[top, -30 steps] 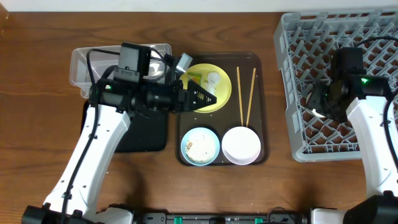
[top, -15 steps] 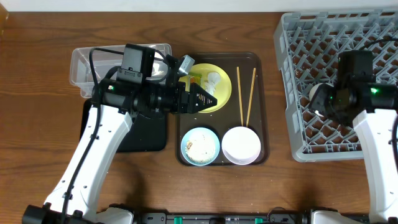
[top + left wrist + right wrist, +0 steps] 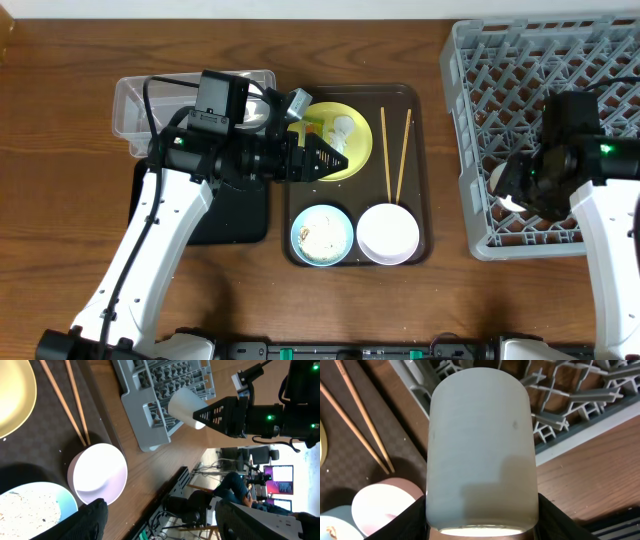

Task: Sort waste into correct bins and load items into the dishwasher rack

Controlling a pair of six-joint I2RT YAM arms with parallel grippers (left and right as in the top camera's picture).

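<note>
My right gripper (image 3: 512, 185) is shut on the small white cup (image 3: 482, 450) and holds it above the left front part of the grey dishwasher rack (image 3: 470, 120). My left gripper (image 3: 325, 158) is open and empty, hovering over the yellow plate (image 3: 358, 150). A white paper scrap (image 3: 344, 128) and a green-yellow wrapper (image 3: 312, 127) lie on the plate. The light blue bowl (image 3: 321, 235) holds food crumbs. The white-pink bowl (image 3: 388, 233) sits beside it. Two chopsticks (image 3: 395, 155) lie right of the plate. The clear tub (image 3: 130, 100) and black tray (image 3: 235, 215) sit at the left.
The plate, bowls and chopsticks all rest on a dark brown serving tray (image 3: 422, 180) in the middle. The left arm stretches across the tub and the black tray. The rack fills the right side, reaching the table's right edge.
My right gripper has moved toward the rack's front left with the cup in it. The left arm has barely moved.
</note>
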